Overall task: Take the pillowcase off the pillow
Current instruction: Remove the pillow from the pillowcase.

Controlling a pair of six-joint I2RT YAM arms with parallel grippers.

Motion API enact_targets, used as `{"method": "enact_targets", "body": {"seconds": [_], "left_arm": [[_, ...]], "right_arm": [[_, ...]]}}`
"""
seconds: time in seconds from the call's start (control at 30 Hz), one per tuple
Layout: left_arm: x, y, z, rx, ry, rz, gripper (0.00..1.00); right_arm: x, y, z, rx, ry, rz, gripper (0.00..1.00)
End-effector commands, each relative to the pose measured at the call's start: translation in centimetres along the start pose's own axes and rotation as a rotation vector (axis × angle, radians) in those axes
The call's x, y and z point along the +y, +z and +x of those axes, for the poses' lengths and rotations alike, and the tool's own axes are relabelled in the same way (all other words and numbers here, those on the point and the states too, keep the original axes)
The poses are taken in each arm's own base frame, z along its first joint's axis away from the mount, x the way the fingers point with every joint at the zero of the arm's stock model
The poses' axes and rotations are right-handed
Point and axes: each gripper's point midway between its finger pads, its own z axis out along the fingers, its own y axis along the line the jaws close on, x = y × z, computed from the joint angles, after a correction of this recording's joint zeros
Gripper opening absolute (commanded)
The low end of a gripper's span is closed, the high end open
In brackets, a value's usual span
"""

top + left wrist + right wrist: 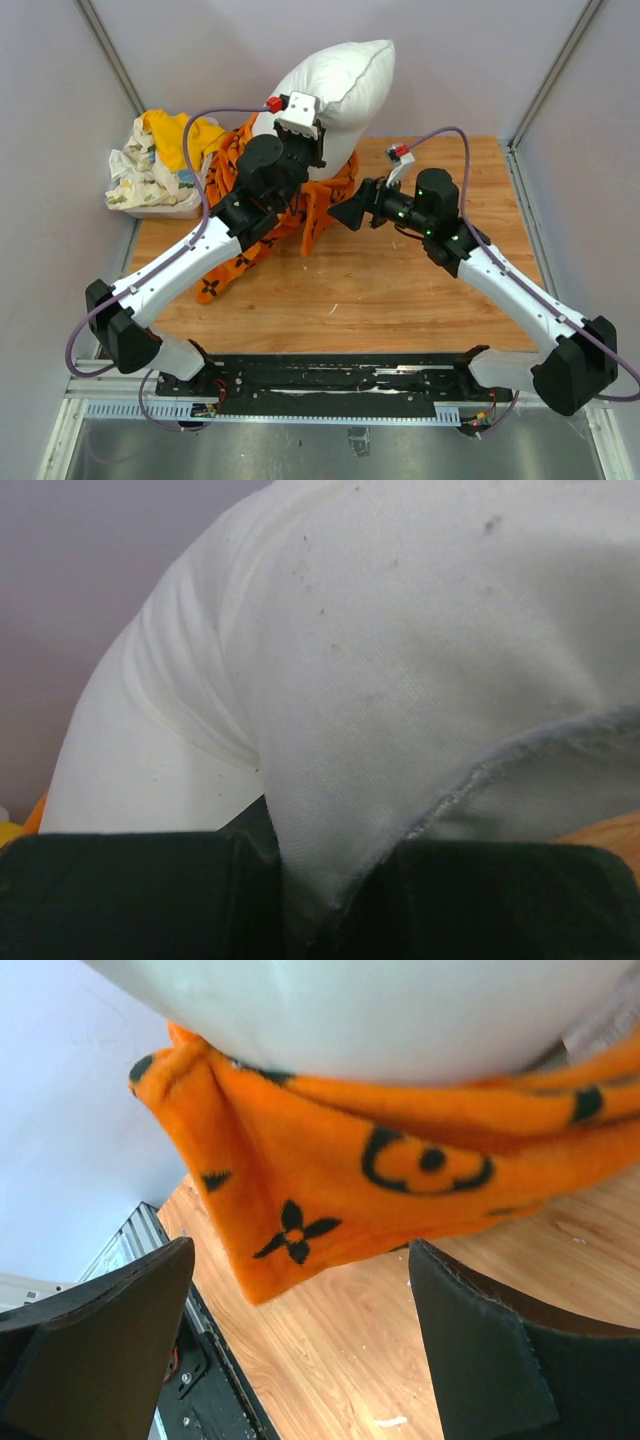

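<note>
We see the left tool [310, 905] pinching the white pillow [345, 70] by its seam at the surface's [400, 290] twelve o'clock. The orange pillowcase [330, 1180] bunches under it, perhaps around its end, before the spread right tool [300, 1340].

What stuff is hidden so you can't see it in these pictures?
Top view: the left arm covers the lower end of the pillow, so how far it sits inside the pillowcase is hidden.
Left wrist view: the pillow fills nearly the whole picture, blocking what lies behind.
Right wrist view: the pillowcase runs off the right edge, the pillow off the top edge.
</note>
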Motion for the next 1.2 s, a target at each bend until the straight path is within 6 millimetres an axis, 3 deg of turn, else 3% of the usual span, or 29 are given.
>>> {"method": "enact_targets", "body": {"seconds": [0.0, 0.17, 0.27, 0.3, 0.33, 0.47, 0.53, 0.9, 0.97, 1.0, 1.1, 1.13, 1.17], "left_arm": [[-0.8, -0.9, -9.0, -0.224, -0.108, 0.024, 0.00], [-1.1, -0.5, -9.2, -0.224, -0.102, 0.004, 0.00], [-0.9, -0.3, -9.0, -0.220, -0.105, -0.021, 0.00], [-0.9, -0.2, -8.9, -0.218, -0.106, -0.026, 0.00], [-0.9, -0.2, -8.9, -0.217, -0.108, -0.029, 0.00], [-0.5, -0.1, -9.4, -0.222, -0.110, -0.051, 0.00], [0.0, -0.1, -9.8, -0.225, -0.102, -0.073, 0.00], [4.5, 1.2, -12.8, -0.282, -0.047, -0.261, 0.00], [4.7, 1.3, -13.0, -0.284, -0.041, -0.268, 0.00], [4.7, 1.3, -13.0, -0.284, -0.038, -0.271, 0.00], [5.0, 1.5, -12.5, -0.274, -0.009, -0.295, 0.00], [5.2, 1.5, -12.3, -0.271, 0.005, -0.311, 0.00], [5.4, 1.6, -12.2, -0.273, 0.018, -0.325, 0.00]], "right_arm": [[2.9, 2.7, -1.3, -0.033, -0.084, -0.060, 0.87], [5.8, 5.2, -0.4, -0.009, -0.092, -0.112, 0.88], [5.1, 6.4, 0.2, -0.018, -0.066, -0.024, 0.88], [4.6, 6.7, 0.5, -0.022, -0.047, 0.011, 0.84], [3.8, 6.8, 0.9, -0.028, -0.031, 0.056, 0.76], [0.9, 6.6, 2.4, -0.060, -0.002, 0.222, 0.21], [-0.2, 6.1, 3.3, -0.059, 0.006, 0.265, 0.04], [-6.2, 0.8, 6.2, -0.042, -0.012, 0.481, 0.01], [-7.8, -0.3, 5.5, -0.047, 0.018, 0.513, 0.01], [-8.4, -0.9, 4.9, -0.056, 0.033, 0.522, 0.07], [-8.9, -2.6, 2.3, -0.101, 0.016, 0.534, 0.67], [-8.5, -3.1, 1.7, -0.112, -0.001, 0.529, 0.81], [-7.8, -3.4, 1.2, -0.121, -0.012, 0.511, 0.88]]}}
